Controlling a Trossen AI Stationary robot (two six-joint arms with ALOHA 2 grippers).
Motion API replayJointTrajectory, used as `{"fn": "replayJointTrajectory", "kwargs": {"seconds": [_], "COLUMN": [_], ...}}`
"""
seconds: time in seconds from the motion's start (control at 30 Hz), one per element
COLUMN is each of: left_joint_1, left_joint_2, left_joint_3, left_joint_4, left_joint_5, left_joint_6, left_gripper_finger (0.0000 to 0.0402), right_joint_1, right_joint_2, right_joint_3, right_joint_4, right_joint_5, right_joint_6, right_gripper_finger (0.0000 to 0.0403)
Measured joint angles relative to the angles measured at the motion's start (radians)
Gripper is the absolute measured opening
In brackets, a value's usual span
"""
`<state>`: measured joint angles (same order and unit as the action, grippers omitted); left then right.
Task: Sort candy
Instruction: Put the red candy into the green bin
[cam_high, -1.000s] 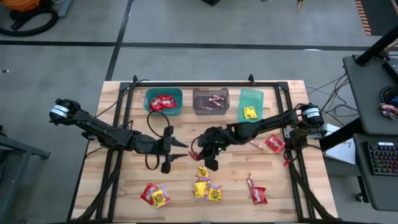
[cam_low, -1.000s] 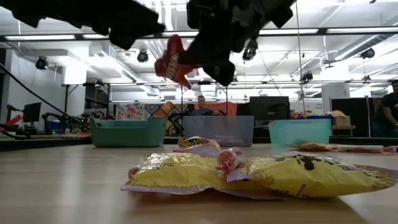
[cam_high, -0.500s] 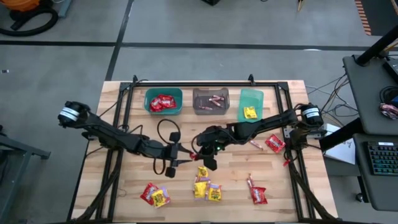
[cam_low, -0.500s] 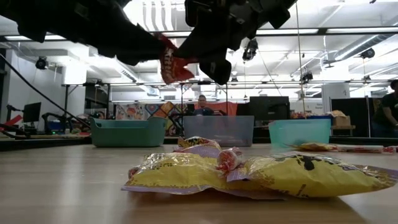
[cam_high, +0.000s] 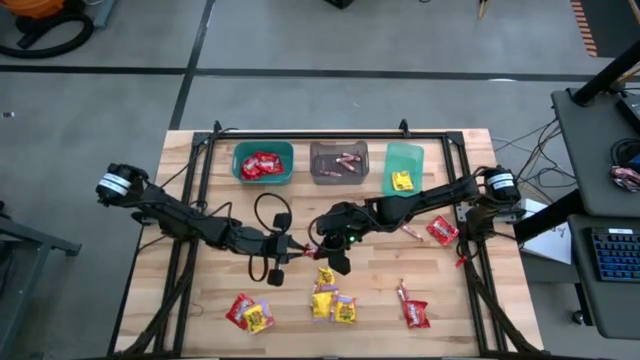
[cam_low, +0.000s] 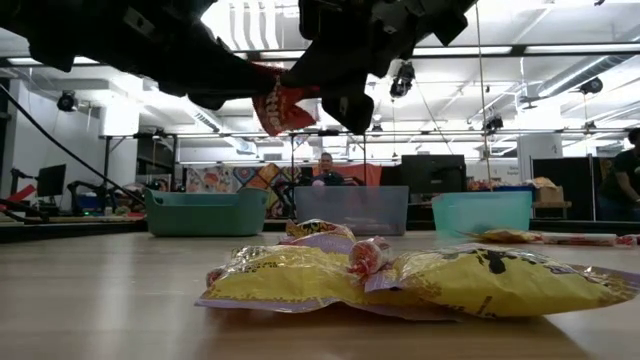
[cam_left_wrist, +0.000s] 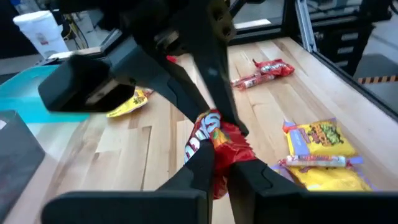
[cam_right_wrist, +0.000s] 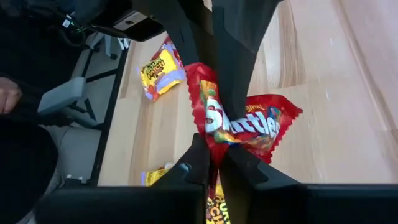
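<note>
Handover is the step in hand: a red candy packet (cam_low: 283, 102) is held in the air above the middle of the table (cam_high: 190, 300), between the two grippers. A second ago the left gripper (cam_high: 290, 247) stood back from the packet with its fingers spread; it has since been brought in against the right gripper (cam_high: 322, 243) and its fingers have been shut on the packet. The red packet was carried by the right gripper alone then; now it is pinched from both sides.

In the left wrist view the left gripper's fingers (cam_left_wrist: 199, 171) are seen closed tight on the packet's lower edge. In the right wrist view the right gripper's fingers (cam_right_wrist: 194, 158) are also seen pressed against the packet, nearly closed; whether that grip has begun to be eased cannot be told from the pictures.

For the task this is judged to mean that the packet is being passed to the arm nearer the teal bin (cam_high: 263, 163), where other red packets (cam_high: 260, 166) are already gathered. The grey bin (cam_high: 338, 164) holds pinkish sticks, and the green bin (cam_high: 403, 170) holds a yellow packet. More candy is left on the table: yellow packets (cam_high: 330, 300) near the front, red ones (cam_high: 415, 312) to the right, and a mixed pair (cam_high: 248, 312) at front left.
</note>
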<state>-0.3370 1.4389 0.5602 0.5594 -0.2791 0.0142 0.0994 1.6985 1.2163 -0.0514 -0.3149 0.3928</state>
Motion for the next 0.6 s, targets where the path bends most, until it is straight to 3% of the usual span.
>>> {"fn": "replayJointTrajectory", "kwargs": {"seconds": [0.13,0.4,0.6], "left_joint_1": [0.001,0.002,0.003], "left_joint_2": [-0.002,-0.003,-0.096], "left_joint_3": [-0.012,-0.027,-0.028], "left_joint_4": [0.006,-0.027,-0.019], "left_joint_5": [-0.009,-0.066,-0.078], "left_joint_6": [-0.070,-0.223,-0.306], "left_gripper_finger": [0.0003,0.0000,0.0000], "right_joint_1": [-0.001,-0.002,0.000], "right_joint_2": [-0.027,-0.069,-0.130], "right_joint_3": [0.000,0.001,0.001], "right_joint_4": [-0.005,-0.013,-0.037], "right_joint_5": [0.018,0.155,0.226], "right_joint_6": [0.000,-0.043,-0.122], "right_gripper_finger": [0.0071,0.0173,0.0219]}}
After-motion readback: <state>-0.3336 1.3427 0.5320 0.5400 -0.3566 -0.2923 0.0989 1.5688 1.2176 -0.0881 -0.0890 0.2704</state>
